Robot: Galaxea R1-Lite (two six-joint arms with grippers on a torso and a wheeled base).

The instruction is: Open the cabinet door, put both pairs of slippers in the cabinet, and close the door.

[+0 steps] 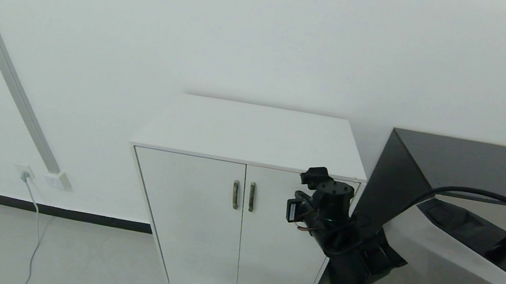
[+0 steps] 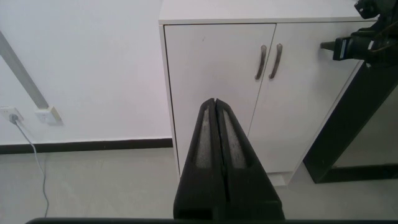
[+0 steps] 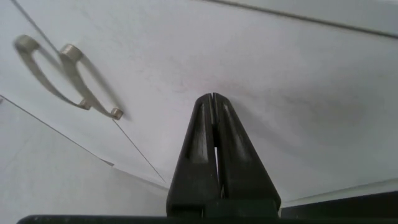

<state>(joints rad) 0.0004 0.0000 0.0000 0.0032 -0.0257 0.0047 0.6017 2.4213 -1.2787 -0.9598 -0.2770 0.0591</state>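
Standing against the wall [image 1: 271,32], white cabinet [image 1: 254,134], both doors [image 1: 198,220] closed, handles [image 1: 235,194] side by side at centre. Near right door [image 3: 280,62] sits right gripper [image 3: 212,99], fingers [image 3: 202,137] pressed together, empty. Well back, left gripper [image 2: 214,103], likewise closed, empty.

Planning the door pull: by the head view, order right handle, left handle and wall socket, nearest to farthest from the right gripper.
1. Right handle, just left of the right gripper.
2. Left handle, next over.
3. Wall socket, far left.
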